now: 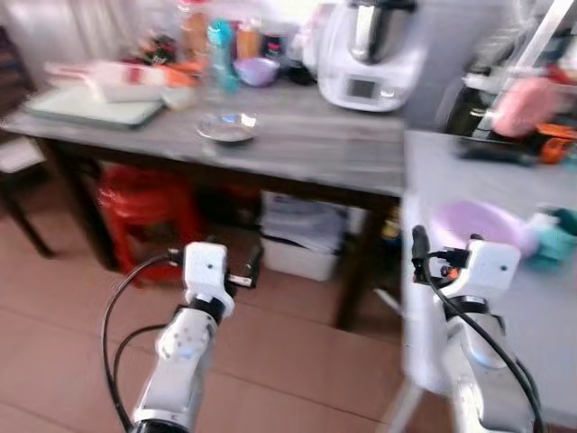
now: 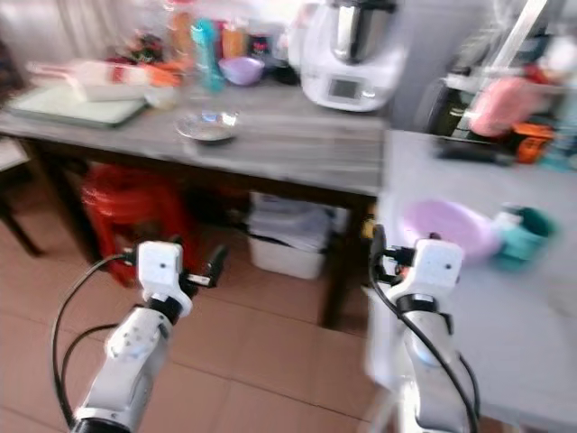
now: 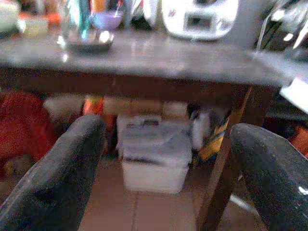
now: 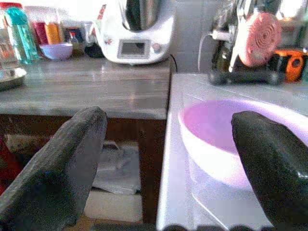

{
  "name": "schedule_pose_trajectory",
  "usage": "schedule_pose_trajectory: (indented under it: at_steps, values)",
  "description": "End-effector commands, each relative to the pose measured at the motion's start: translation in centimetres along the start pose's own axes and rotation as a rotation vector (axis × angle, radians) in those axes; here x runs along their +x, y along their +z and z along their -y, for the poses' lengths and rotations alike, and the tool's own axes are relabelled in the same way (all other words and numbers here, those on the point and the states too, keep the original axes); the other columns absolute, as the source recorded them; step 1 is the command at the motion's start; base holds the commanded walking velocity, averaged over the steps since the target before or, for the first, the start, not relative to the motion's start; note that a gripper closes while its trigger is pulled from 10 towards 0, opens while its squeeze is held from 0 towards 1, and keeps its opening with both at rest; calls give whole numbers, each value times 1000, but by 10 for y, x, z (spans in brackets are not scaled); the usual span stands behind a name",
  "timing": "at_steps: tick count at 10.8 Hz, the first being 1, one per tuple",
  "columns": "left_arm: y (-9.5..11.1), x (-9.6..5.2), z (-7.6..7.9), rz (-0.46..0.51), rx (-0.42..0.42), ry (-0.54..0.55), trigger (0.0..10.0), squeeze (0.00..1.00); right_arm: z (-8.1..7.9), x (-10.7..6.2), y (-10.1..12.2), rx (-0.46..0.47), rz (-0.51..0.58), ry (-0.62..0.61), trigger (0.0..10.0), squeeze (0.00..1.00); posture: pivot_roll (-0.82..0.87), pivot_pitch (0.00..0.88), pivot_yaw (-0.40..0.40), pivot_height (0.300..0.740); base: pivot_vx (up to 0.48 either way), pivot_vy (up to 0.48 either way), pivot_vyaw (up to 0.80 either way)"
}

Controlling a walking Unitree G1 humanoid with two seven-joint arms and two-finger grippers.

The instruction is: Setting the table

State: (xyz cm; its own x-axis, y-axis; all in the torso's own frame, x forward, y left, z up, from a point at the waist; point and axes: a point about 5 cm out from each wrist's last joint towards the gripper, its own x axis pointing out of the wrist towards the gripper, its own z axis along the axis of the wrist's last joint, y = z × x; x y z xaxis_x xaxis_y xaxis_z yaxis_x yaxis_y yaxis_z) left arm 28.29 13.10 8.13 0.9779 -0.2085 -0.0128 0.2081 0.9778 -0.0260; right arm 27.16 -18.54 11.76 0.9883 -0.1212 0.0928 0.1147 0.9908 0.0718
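A pale purple bowl sits near the edge of the white counter on my right, with a teal cup just beyond it. My right gripper is open and empty, held a little short of that bowl at the counter's corner. My left gripper is also open and empty, hanging over the floor in front of the grey table. On that table lie a shiny metal dish and, farther back, a small purple bowl.
A white kitchen appliance, bottles and a green tray crowd the back of the table. Under it stand a red stool and a white box. A pink fan stands at the counter's back.
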Motion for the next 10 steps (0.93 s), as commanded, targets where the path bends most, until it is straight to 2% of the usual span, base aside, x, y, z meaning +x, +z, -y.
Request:
schedule_pose_trajectory:
  at_steps: [1,4,5,10]
  values:
    - [5,2,-1,19,9,-2,10000,0,0,3,5,-2,21,0,10000,0,69,3,-17,740,0,-480,0]
    - [5,2,0,20,8,-6,10000,0,0,3,5,-8,24,1,10000,0,69,3,-17,740,0,-456,0]
    - [7,2,0,45,-22,8,10000,0,-1,3,5,-10,25,3,10000,0,69,3,-17,740,0,0,0]
    - [10,3,0,63,0,-40,10000,0,-5,4,7,-36,33,36,10000,0,69,3,-17,740,0,0,0]
